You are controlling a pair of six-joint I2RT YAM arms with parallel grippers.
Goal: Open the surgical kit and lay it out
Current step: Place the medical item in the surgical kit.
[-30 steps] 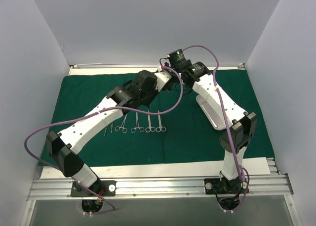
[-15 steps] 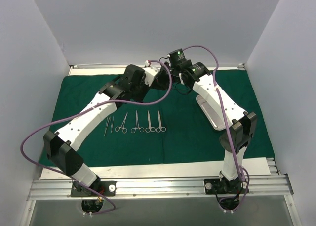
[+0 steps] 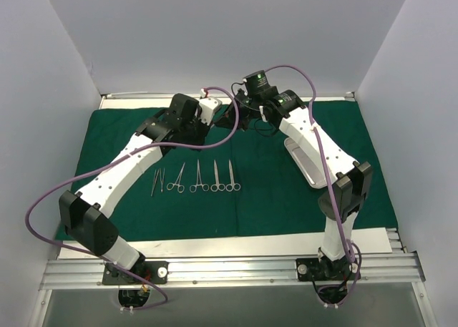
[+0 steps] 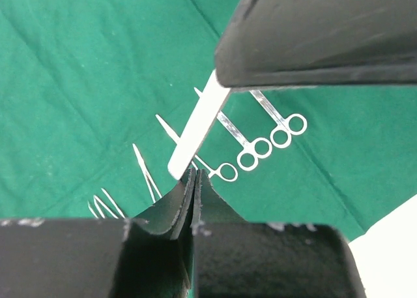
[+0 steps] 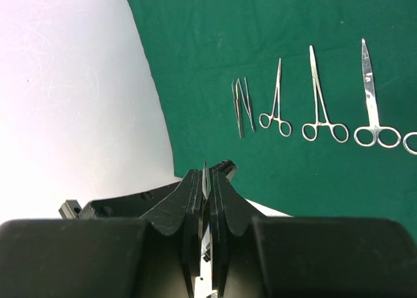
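Right jaws pinch a silver instrument (image 4: 197,123), unseen overhead.

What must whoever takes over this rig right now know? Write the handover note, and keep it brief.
Right gripper: shut on a flat silver instrument, held above the drape.
Left gripper: shut, tips at that instrument's free end; whether it pinches it is unclear.
Green drape: spread flat.
Steel tray: on the drape's right side.
Row of instruments: laid side by side on the drape, ring handles toward the arm bases.
Done: drape open, row laid.
Left: set down the held instrument, probably in the row.
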